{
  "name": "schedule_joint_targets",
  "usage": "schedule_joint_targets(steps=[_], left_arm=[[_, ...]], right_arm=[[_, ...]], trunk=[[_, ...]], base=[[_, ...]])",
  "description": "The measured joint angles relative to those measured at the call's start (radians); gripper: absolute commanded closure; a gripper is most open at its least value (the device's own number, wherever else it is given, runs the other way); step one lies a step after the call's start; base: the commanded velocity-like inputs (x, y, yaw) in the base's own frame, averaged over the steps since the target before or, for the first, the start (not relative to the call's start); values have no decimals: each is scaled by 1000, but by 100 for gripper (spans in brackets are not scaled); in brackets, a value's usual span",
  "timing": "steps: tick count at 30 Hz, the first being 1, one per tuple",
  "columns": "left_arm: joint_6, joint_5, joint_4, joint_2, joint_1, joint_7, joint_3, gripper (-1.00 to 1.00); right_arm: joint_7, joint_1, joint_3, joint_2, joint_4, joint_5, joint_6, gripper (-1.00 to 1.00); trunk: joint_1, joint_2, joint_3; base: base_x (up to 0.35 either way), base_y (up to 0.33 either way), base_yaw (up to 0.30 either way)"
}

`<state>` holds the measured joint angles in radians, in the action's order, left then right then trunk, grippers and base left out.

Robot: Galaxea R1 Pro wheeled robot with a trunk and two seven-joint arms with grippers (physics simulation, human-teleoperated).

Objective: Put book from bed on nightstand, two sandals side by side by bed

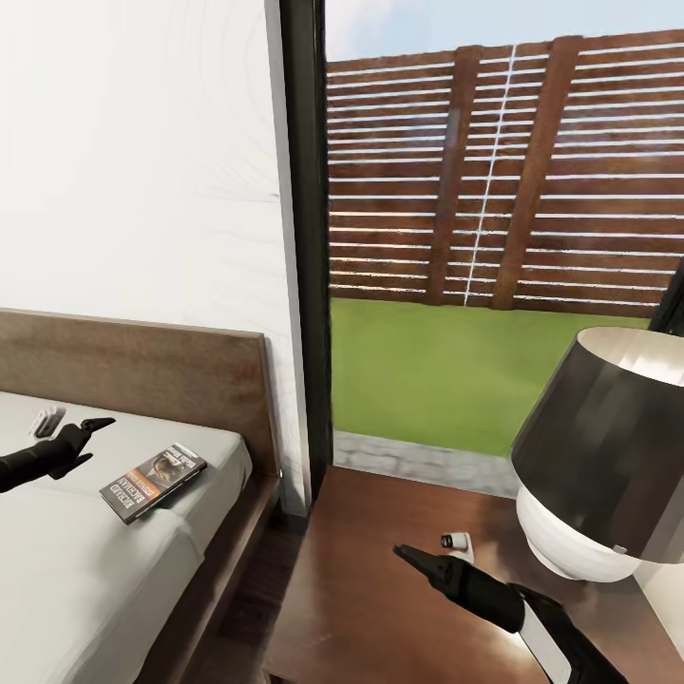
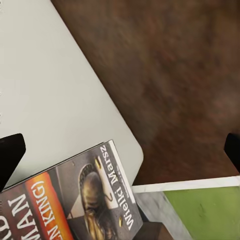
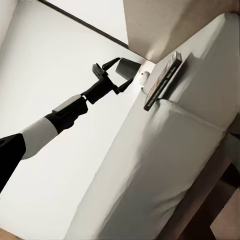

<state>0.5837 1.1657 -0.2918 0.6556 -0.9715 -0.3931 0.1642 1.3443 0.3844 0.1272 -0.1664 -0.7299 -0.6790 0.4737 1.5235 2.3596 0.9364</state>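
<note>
Book (image 1: 152, 481) flat on bed (image 1: 85, 560) mattress near headboard corner; left gripper (image 1: 90, 429) wide open, empty, above mattress beside book; right gripper (image 1: 410, 556) over nightstand (image 1: 370, 608), state unclear.

Book (image 2: 75, 205) (cover): "Wielki Marsz", "KING)".

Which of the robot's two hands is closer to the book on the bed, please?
The left hand, held above the mattress just beside the book. The right hand is over the nightstand, across the bed's edge.
</note>
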Motion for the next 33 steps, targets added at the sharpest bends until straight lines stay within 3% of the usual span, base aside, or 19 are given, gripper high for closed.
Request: schedule_joint_targets(steps=[20,33], left_arm=[[0,0,4,9,0,7,3,-100],[-8,-1,5,6,0,3,2,-100]], right_arm=[[1,0,-1,3,52,-3,1,-100],[-1,0,5,5,60,-5,-2,-100]], trunk=[[0,0,0],[0,0,16]], base=[[0,0,0],[0,0,0]])
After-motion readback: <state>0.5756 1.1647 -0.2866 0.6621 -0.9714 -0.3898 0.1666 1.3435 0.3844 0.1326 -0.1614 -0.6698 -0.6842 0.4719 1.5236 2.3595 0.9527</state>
